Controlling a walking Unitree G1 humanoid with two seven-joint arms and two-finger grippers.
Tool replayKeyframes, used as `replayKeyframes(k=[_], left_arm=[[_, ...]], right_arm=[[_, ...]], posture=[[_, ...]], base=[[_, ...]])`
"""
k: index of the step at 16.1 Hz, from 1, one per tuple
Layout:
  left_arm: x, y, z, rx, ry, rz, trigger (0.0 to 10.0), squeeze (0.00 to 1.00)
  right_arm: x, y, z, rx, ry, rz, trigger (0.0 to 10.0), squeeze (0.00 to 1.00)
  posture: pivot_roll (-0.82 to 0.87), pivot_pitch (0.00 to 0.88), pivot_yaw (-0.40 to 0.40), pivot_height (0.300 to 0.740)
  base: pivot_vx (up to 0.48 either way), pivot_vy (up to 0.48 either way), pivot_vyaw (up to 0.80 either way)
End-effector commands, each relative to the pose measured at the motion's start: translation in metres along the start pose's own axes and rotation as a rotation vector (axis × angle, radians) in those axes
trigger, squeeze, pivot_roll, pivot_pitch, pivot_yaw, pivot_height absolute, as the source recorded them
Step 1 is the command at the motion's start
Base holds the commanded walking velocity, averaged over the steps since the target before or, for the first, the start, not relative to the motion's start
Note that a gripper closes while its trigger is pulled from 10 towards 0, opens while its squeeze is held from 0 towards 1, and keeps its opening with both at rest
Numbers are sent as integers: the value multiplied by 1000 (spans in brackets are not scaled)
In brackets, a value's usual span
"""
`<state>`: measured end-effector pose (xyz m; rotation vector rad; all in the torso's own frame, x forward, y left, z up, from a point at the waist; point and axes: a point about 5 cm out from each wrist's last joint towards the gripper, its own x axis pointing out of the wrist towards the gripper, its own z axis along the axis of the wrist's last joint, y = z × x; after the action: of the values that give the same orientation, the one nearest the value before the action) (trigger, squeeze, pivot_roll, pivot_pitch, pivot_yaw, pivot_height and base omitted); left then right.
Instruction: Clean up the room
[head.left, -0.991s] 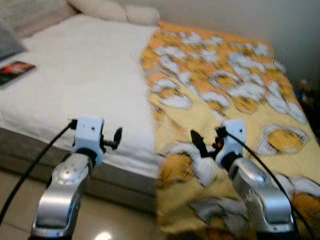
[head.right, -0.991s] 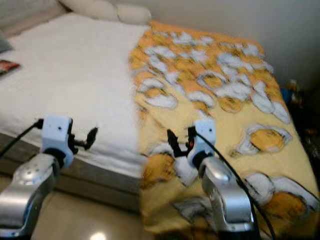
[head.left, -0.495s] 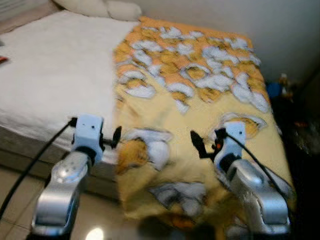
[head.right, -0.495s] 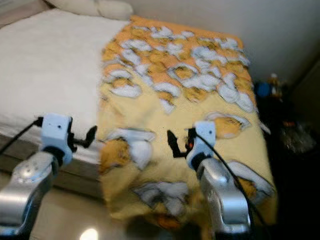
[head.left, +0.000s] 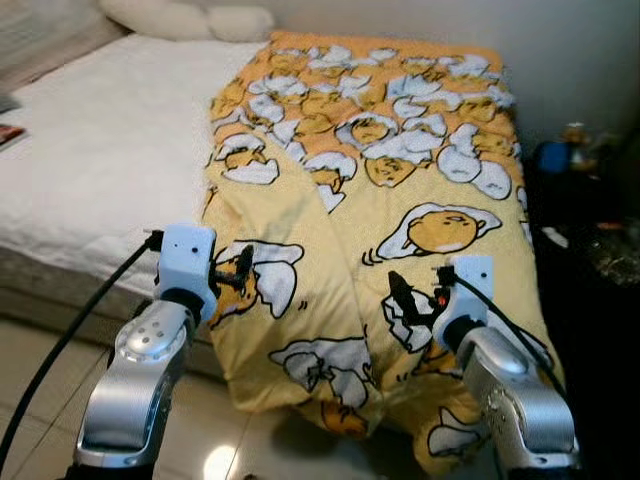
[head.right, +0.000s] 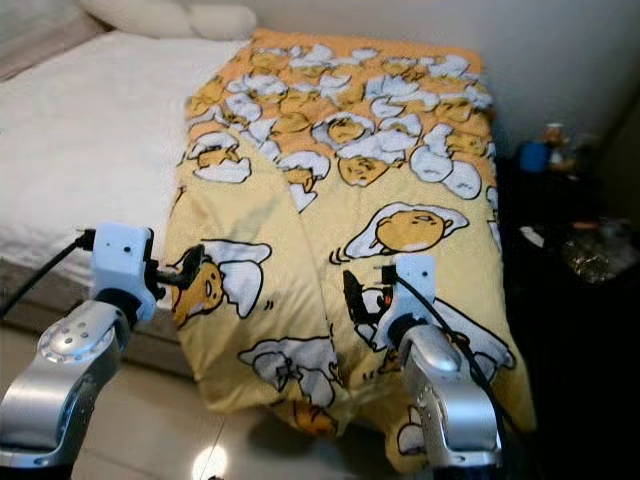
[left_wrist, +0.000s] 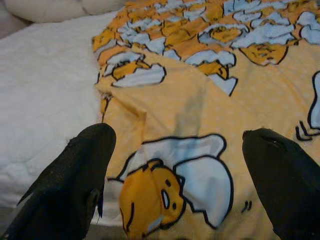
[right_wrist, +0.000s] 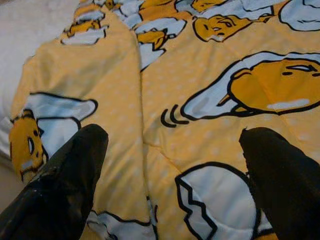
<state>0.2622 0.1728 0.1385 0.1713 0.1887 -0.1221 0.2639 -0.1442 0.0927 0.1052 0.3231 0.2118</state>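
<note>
We are holding both jaws open over the blanket (head.left: 400, 200); better to pinch its hanging edge below them.

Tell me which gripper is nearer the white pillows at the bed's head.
Left. The left gripper hangs over the yellow egg-print blanket's left edge, on the white pillows' side; the right gripper hangs farther right.

We see the 2 head views looking down over the bed's foot; both wrist views sit close above the egg-print yellow blanket (head.left: 400, 190), sharing its near folds.
</note>
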Motion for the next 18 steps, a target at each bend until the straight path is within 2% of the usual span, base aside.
replayKeyframes(k=[1,10,14,16,18], left_arm=[[1,1,-3,18,8,3,10000,824],[3,2,-4,-2,0,-34,10000,871],[3,2,-5,-7,0,-54,10000,878],[3,2,-4,-7,0,-58,10000,882],[3,2,-4,-7,-1,-61,10000,878]], right_arm=[[2,4,3,-23,-11,17,10000,0],[9,4,8,-11,-19,18,10000,0],[9,5,7,-17,-14,23,10000,0],[10,6,5,-67,12,32,10000,0],[10,6,5,-83,6,18,10000,0]], posture=[[-88,0,8,740],[-78,0,11,740],[-79,0,14,740],[-79,0,12,740],[-80,0,12,740]], base=[[0,0,0],[0,0,0],[284,0,0],[292,0,0],[298,0,700]])
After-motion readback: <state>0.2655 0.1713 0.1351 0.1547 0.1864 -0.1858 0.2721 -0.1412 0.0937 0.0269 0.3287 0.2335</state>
